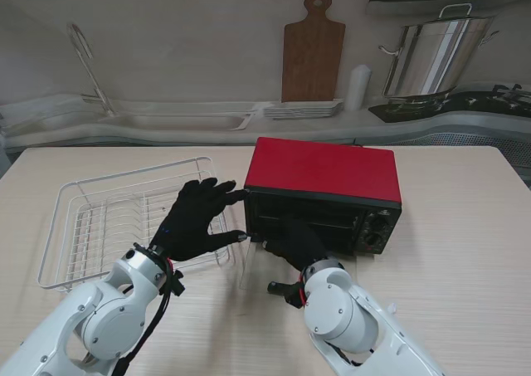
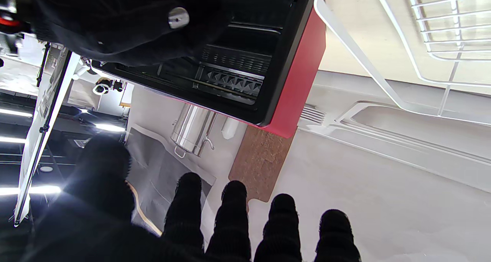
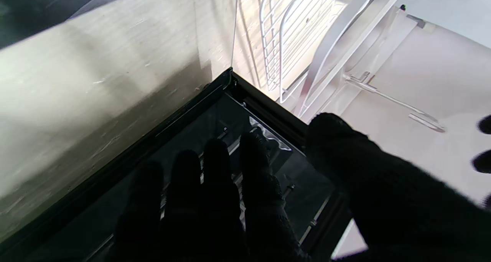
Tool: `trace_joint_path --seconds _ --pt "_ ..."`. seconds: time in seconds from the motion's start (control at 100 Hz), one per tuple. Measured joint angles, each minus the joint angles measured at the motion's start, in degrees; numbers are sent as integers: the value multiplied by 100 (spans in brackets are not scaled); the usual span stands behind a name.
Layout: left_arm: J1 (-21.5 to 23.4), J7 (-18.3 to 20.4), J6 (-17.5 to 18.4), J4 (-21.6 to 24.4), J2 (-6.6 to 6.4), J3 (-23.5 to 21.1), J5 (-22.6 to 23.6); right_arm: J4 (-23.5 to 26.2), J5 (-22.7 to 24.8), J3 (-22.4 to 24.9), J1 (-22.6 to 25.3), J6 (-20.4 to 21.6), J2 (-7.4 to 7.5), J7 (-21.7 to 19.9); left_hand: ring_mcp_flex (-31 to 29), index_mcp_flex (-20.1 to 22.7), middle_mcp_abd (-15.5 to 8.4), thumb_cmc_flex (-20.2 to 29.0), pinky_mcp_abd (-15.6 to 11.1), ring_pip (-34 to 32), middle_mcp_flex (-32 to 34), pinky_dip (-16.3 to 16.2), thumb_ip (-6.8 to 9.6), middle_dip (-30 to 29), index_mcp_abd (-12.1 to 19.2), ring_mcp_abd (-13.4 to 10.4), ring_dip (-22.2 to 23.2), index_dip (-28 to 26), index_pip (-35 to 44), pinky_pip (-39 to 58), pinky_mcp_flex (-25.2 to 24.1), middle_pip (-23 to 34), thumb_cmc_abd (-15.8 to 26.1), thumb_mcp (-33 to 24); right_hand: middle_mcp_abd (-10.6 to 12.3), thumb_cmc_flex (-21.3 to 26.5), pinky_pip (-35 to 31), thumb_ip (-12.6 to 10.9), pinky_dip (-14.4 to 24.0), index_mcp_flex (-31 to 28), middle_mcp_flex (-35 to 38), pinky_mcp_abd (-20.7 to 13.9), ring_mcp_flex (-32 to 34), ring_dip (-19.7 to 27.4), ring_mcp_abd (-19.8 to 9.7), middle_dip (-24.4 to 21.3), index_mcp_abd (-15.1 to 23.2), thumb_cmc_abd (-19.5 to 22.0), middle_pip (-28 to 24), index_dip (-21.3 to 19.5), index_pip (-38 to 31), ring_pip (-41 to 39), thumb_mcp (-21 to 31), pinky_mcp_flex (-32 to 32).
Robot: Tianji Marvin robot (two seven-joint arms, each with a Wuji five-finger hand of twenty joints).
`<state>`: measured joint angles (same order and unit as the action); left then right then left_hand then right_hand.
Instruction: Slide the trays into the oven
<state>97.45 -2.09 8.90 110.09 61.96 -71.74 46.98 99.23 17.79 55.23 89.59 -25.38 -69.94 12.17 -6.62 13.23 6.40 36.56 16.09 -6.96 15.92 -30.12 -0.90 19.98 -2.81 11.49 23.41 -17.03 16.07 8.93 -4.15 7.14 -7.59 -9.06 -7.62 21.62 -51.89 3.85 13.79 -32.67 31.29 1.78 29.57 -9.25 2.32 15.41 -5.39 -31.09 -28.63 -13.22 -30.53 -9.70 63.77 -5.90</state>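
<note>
Two black-gloved hands at the red-topped black toaster oven (image 1: 328,195), mid-table. Left hand (image 1: 196,221) spread open, holding nothing, fingertips at oven's left front corner, w/ white wire dish rack (image 1: 83,227) just to its left. Right hand (image 1: 295,243) flat, fingers (image 3: 215,177) together, reaching into the oven mouth over the dropped glass door (image 3: 199,131); can't tell if it grips anything. Trays not made out clearly.

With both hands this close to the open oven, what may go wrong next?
1. The right hand reaches into the oven mouth. Its fingers may catch on the rack inside.
2. The left hand is spread open at the oven's left front corner, and a push there may shift the oven on the table.
3. The glass door hangs open beside the right arm, and a sideways move may knock it.
</note>
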Motion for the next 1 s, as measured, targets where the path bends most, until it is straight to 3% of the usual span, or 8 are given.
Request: trace_joint_path --seconds 0.29,0.5,1.0 --pt "5 -32 8 -5 1 2 -20 761 323 485 968 738 228 -239 0 0 0 0 0 0 0 0 0 0 0 0 0 0 0 0 0 0 0 0 0 0 -67 0 22 0 0 21 0 -8 0 0 0 0 0 -1 0 -61 0 -17" --pt "18 -51 16 -6 2 4 -34 1124 554 812 1621 1235 371 -424 0 0 0 0 0 0 0 0 0 0 0 0 0 0 0 0 0 0 0 0 0 0 -351 0 132 0 -1 278 -1 -158 55 0 0 2 1 -1 0 -303 0 -211" --pt "76 213 17 83 -17 14 -70 1267 1109 1227 2741 2566 570 -496 0 0 0 0 0 1 0 0 0 0 0 0 0 0 0 0 0 0 0 0 0 0 -649 0 319 0 -6 487 -1 -298 133 2 0 74 1 -1 0 -564 0 -433"
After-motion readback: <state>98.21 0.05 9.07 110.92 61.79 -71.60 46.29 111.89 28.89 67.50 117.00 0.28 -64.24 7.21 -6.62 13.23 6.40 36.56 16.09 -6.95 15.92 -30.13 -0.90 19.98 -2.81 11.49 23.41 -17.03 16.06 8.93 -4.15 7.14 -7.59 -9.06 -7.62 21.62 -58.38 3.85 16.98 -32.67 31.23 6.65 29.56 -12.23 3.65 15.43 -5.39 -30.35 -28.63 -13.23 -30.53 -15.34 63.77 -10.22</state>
